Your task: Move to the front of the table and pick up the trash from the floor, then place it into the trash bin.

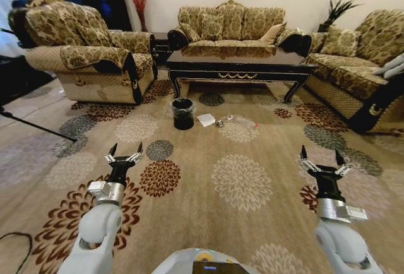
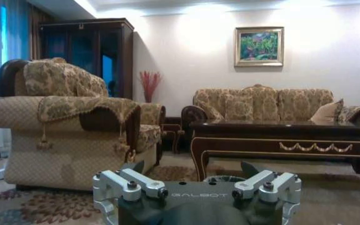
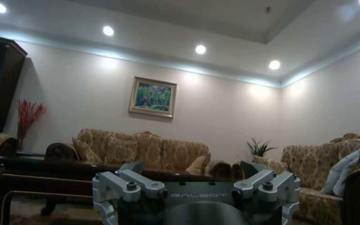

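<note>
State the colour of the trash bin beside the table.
Black, with a clear liner at its rim; the trash bin shows best in the head view.
</note>
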